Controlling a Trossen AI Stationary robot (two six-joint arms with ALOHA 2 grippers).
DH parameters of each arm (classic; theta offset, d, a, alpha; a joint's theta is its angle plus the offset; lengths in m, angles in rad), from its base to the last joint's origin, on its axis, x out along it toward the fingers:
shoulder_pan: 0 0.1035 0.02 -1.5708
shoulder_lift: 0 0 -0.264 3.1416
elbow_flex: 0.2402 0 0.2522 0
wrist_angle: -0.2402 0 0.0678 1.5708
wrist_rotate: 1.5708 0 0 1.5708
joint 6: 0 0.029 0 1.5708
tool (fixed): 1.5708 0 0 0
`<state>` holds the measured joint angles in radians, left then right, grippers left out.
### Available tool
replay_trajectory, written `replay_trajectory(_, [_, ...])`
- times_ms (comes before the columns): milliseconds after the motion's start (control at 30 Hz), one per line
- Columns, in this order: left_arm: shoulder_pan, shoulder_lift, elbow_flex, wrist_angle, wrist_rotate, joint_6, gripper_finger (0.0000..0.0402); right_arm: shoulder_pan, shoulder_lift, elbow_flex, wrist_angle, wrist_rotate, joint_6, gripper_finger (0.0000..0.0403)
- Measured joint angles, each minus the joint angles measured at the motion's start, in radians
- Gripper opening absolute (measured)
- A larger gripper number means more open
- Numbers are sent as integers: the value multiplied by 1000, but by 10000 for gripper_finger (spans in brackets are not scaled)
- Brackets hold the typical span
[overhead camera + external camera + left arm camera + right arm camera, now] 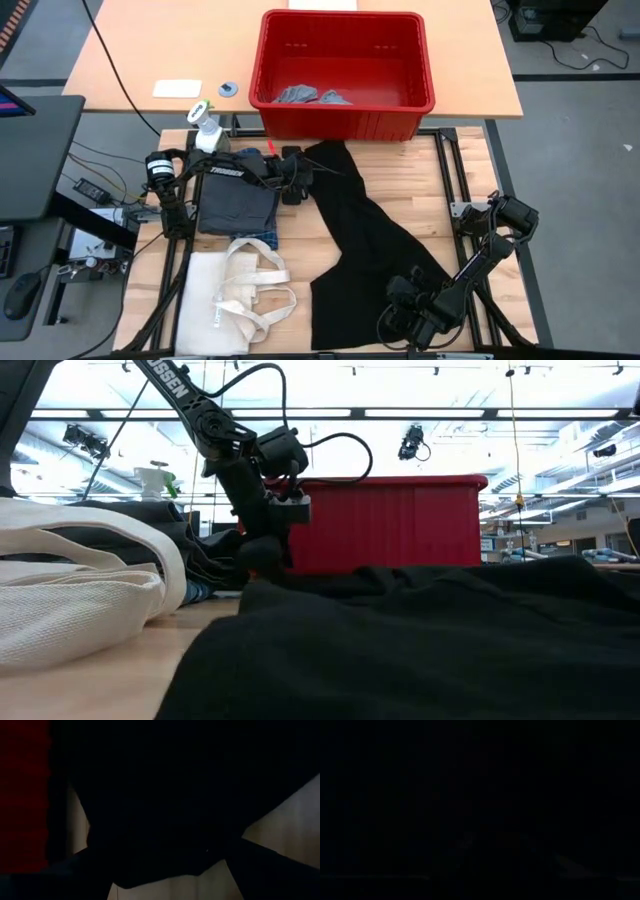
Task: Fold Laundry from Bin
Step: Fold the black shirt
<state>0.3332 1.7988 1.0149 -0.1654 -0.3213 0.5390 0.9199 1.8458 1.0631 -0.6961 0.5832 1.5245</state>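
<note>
Black garment [370, 245] | long axis: bin [345, 60] to near table edge

tote: cream canvas tote bag [232, 297] with long handles, flat on the counter [470, 170]
bottle: white spray bottle [206, 128], green-tipped, upright

Overhead and table-level views share the red bin [345, 75]

A large black garment [365, 250] lies spread diagonally across the wooden table, running from just below the red bin [345, 118] toward the near edge. A dark grey piece [235, 205] sits folded beside it. Small light grey pieces [300, 96] lie crumpled on the bin's floor.
</note>
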Motion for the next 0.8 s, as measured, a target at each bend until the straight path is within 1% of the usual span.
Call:
replay_trajectory(167, [-6, -5, -1, 1, -36, 30, 314, 0, 0, 0, -2, -150, 42, 151])
replay_trajectory(333, [-37, -57, -1, 25, -36, 70, 295, 1, -1, 1, -21, -224, 63, 151])
replay_trajectory(467, [-55, -109, 0, 31, -33, 86, 291, 0, -2, 4, -22, -233, 63, 151])
replay_trajectory(567, [-44, -137, 0, 5, -37, 123, 291, 1, -2, 4, -19, -237, 63, 151])
replay_trajectory(700, [-11, -137, 0, -59, -38, 142, 291, 3, -2, 4, -16, -222, 63, 151])
replay_trajectory(800, [24, -126, 0, -67, -32, 122, 290, 3, -2, 4, -14, -179, 51, 151])
